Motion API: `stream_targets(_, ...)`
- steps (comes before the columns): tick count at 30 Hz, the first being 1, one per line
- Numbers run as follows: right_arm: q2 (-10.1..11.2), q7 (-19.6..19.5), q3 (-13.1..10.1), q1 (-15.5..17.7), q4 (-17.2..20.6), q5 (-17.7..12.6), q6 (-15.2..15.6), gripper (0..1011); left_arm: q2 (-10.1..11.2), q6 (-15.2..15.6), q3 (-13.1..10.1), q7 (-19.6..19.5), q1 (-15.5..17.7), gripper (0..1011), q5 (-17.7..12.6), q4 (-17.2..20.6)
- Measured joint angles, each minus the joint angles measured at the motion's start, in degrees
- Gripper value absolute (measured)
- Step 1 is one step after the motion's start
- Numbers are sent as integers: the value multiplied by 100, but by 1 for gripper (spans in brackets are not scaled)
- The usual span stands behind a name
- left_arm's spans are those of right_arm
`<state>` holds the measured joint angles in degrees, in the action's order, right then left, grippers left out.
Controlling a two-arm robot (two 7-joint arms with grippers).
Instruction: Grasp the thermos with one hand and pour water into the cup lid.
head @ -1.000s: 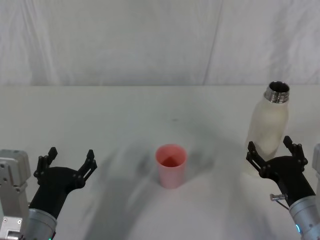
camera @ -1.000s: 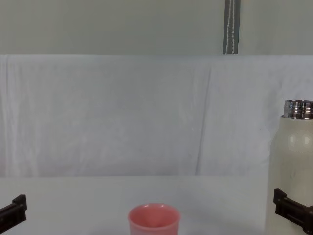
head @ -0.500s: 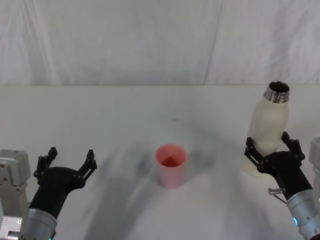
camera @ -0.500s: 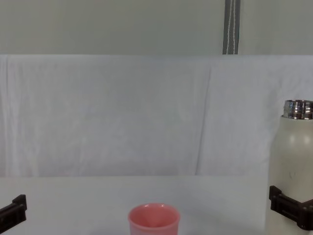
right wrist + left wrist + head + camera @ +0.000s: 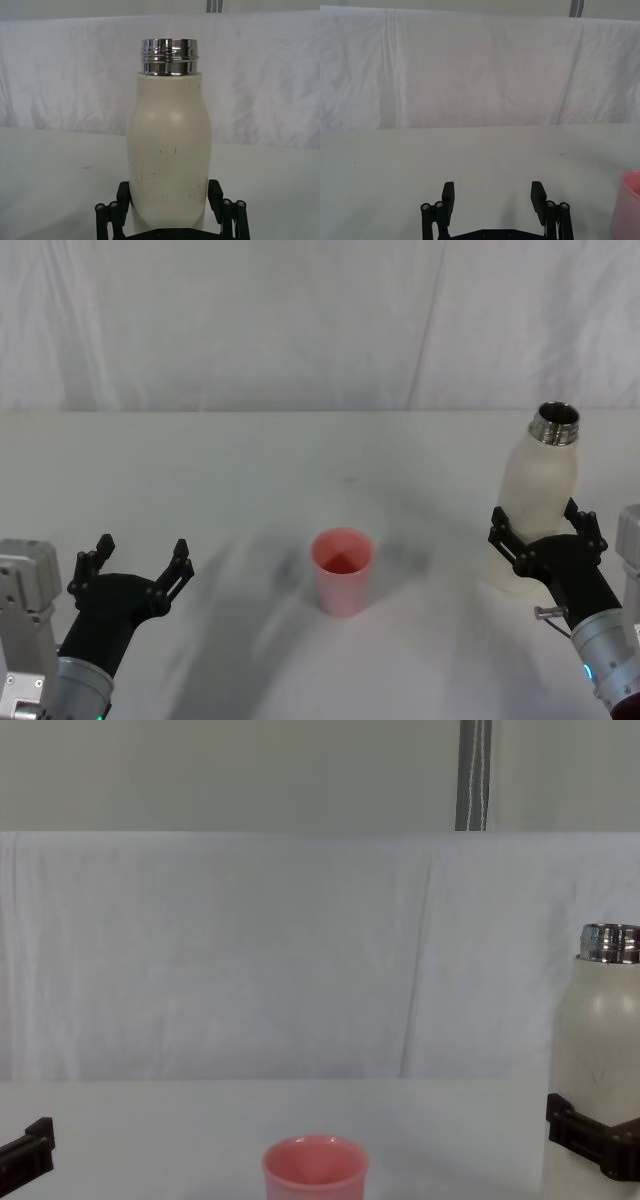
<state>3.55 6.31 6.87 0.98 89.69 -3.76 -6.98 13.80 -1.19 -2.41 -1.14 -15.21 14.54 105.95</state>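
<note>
1. Two claws low over the white table [image 5: 250, 455], one at each near corner in the head view.
2. Left claw [image 5: 142, 555] at the near left, fingers spread wide with nothing between them, well apart from both task things; bare table ahead of it in the left wrist view, with a sliver of pink cup at the edge.
3. Right claw [image 5: 543, 528] at the near right, fingers apart and set on either side of the thermos's lower body; in the right wrist view a black finger [image 5: 123, 196] just beside each flank of the bottle, contact impossible to judge.
4. Thermos [image 5: 540, 475] upright on the table at the right, cream-white, uncapped, shiny threaded steel neck [image 5: 169, 57] at the top.
5. Cup lid [image 5: 343, 568] upright near the middle of the table, mouth up, pink inside, between the two claws and well apart from the thermos; far shorter than the bottle in the chest view.
6. Creased white cloth [image 5: 300, 320] hanging behind the table's far edge.
</note>
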Motion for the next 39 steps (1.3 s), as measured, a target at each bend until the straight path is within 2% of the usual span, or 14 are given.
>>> stream_targets(6,3,15,-8,-105,-97,-3,-2,1001,0,0,0,0,0,1001,0,0)
stream_targets(23,7,16,-6,-90,-83,-5,-2,1003,0,0,0,0,0,1001,0,0)
stream_targets(28,7,16,-5,-87,-78,-6,0,949,0,0,0,0,0,1001,0,0)
stream_targets(39,7,16,-6,-81,-72,-5,2,950,1,0,0,0,0,1001,0,0)
